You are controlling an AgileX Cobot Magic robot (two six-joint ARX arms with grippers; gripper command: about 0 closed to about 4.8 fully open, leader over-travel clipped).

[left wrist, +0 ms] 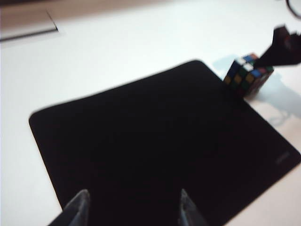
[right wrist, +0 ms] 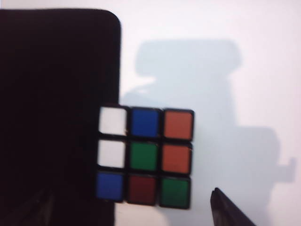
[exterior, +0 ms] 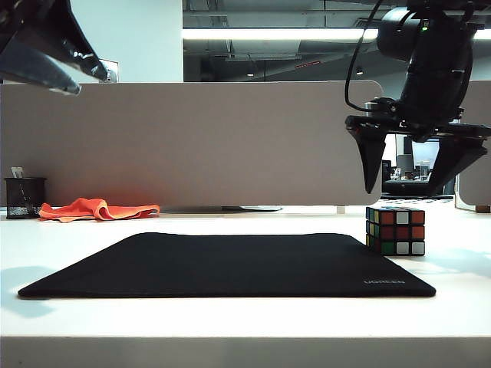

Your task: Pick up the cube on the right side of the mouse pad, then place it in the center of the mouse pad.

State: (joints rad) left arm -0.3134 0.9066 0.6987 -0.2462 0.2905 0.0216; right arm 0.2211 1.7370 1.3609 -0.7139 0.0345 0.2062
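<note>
Cube (exterior: pixel 396 231) sits directly beneath the open right gripper (exterior: pixel 414 180), untouched, at the mouse pad's (exterior: pixel 230 264) right edge (left gripper (left wrist: pixel 134 209) open, high).

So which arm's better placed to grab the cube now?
The right. Its open right gripper hangs just above the cube at the mouse pad's right edge. The left gripper, also open, is high over the far left side.

Left gripper (left wrist: pixel 132 209) jaws spread wide, above mouse pad (left wrist: pixel 155 141) on white surface (left wrist: pixel 117 42). Cube (left wrist: pixel 247 74) at pad's far corner, partly overlapping edge. Right gripper (left wrist: pixel 282 47) blurred, just above cube.
</note>
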